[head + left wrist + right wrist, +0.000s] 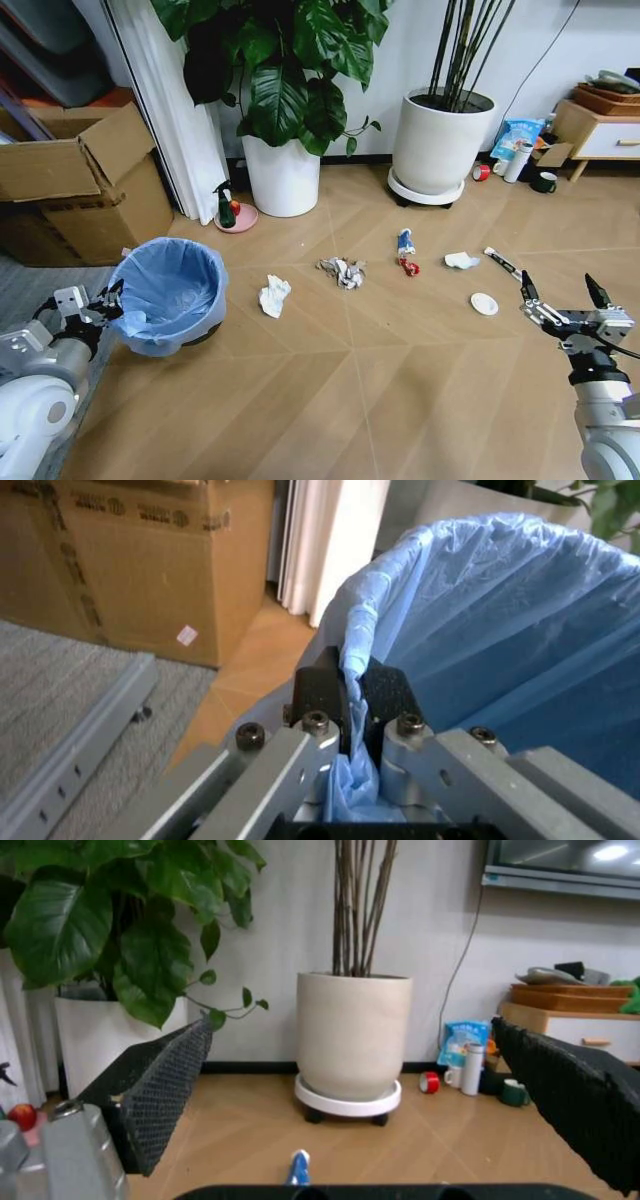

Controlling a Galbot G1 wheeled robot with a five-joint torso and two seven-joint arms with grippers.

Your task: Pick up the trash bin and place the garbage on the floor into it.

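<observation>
The trash bin (167,292), lined with a light-blue bag, is at the left of the wooden floor. My left gripper (108,300) is shut on its near rim; the left wrist view shows the black fingers (318,691) pinching the bag's folded edge (352,641). The garbage lies spread to the right: a white tissue (273,296), grey paper scraps (342,271), a blue-white packet with a red wrapper (405,251), another tissue (461,261), a thin strip (503,262) and a white disc (484,304). My right gripper (560,292) hovers open just right of the disc, holding nothing.
A cardboard box (80,185) stands behind the bin, with grey carpet (25,290) beside it. Two white plant pots (283,175) (440,140) and a spray bottle on a pink dish (230,212) line the back wall. A low cabinet (600,135) with cups is at the far right.
</observation>
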